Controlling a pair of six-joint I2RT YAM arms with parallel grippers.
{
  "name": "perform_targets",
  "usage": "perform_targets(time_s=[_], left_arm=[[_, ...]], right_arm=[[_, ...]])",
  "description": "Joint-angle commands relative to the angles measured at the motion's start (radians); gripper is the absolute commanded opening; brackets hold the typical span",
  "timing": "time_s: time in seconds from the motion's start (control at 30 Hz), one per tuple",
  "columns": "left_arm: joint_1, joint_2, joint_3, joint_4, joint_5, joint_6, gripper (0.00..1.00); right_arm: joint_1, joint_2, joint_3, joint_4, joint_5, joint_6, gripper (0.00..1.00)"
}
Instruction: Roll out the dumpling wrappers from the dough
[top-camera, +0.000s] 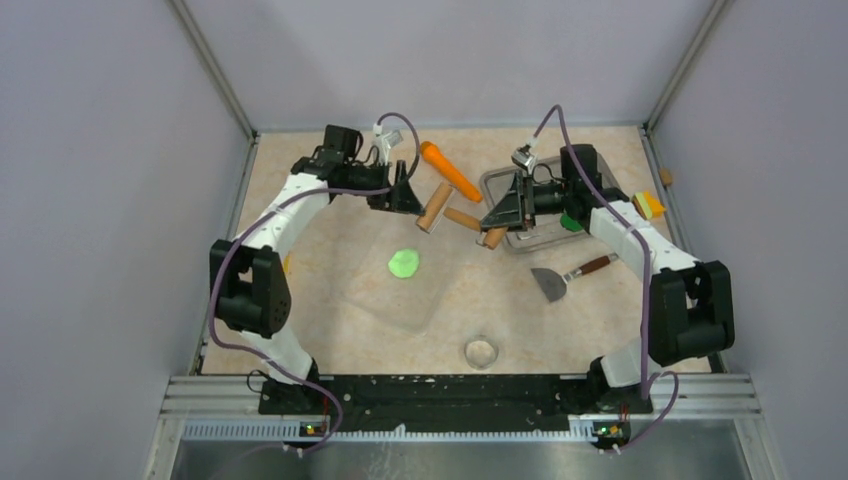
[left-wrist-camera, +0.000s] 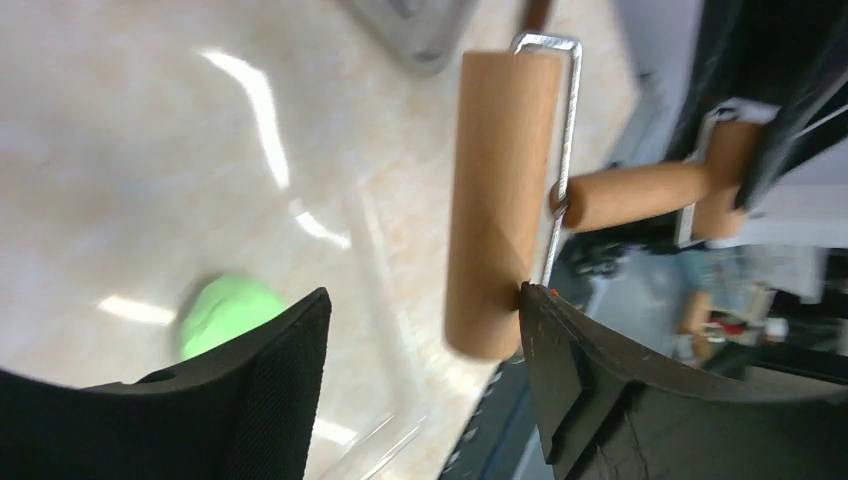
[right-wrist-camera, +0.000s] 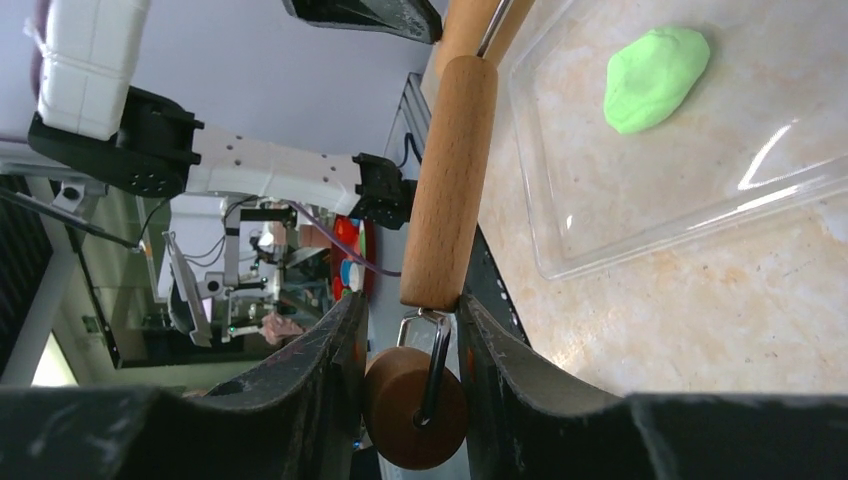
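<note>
The dough (top-camera: 404, 263) is a light lime-green blob lying on a clear plastic tray (top-camera: 400, 305). It also shows in the right wrist view (right-wrist-camera: 657, 65) and blurred in the left wrist view (left-wrist-camera: 228, 312). No wrappers are in view. A wooden double-ended roller (top-camera: 436, 207) hangs above the table behind the dough. My right gripper (top-camera: 493, 226) is shut on its small roller end (right-wrist-camera: 415, 405), with the handle (right-wrist-camera: 450, 185) pointing away. My left gripper (top-camera: 405, 196) is open (left-wrist-camera: 425, 330); the big roller head (left-wrist-camera: 500, 200) touches its right fingertip (left-wrist-camera: 545, 330).
An orange carrot (top-camera: 450, 170) lies at the back. A metal tray (top-camera: 493, 180) holding a dark green piece (top-camera: 572, 222) is under my right arm. A scraper (top-camera: 560, 280) lies right of centre, a round cutter ring (top-camera: 481, 352) near the front, and a toy burger (top-camera: 650, 205) at the far right.
</note>
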Motion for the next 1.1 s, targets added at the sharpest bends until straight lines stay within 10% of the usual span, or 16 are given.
perform_targets(time_s=[0.0, 0.23, 0.47, 1.07], left_arm=[[0.005, -0.182, 0.000, -0.292, -0.312, 0.553, 0.73], [-0.162, -0.517, -0.282, 0.087, -0.331, 0.911, 0.78], [-0.382, -0.426, -0.240, 0.039, -0.359, 1.213, 0.80], [-0.437, -0.266, -0.194, -0.045, -0.369, 1.332, 0.53]], right_arm=[[0.010, -0.019, 0.049, -0.133, -0.038, -0.132, 0.00], [0.016, -0.033, -0.019, -0.120, -0.040, -0.113, 0.00], [0.057, -0.074, -0.077, -0.080, -0.067, -0.086, 0.00], [0.061, -0.105, -0.098, -0.077, -0.054, -0.095, 0.00]])
